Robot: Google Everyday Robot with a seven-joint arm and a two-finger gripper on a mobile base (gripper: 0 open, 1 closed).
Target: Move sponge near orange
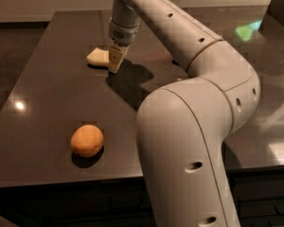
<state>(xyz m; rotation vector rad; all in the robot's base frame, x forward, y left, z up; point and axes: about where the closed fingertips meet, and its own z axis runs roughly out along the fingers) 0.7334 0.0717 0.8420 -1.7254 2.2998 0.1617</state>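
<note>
Gripper (115, 60) hangs tip-down over the far part of the dark table (47, 93), at the right-hand end of the sponge (97, 56). Its cream tip is right at the sponge's edge. Whether it touches the sponge cannot be told from this angle, nor whether it is spread or pressed together.

At the far left, a small bright spot of glare (20, 106) lies on the glossy tabletop. Right of it, close to the table's near edge, sits the orange (87, 140), round and matte, with a short shadow under it. It stands alone on that part of the table.

The sponge lies further back, well apart from the orange and a little to its right. It is a pale yellow-cream block lying flat on the tabletop. Just to the right of the gripper, the wrist throws a dark shadow (130, 79) across the table.

The robot's white arm (189, 126) fills the right half of the view. Its big rounded link bulks in the foreground, and a slimmer link with small holes runs up and to the left, towards the wrist. Beyond it, near the far right corner, a green reflection (246, 30) glows on the tabletop.
</note>
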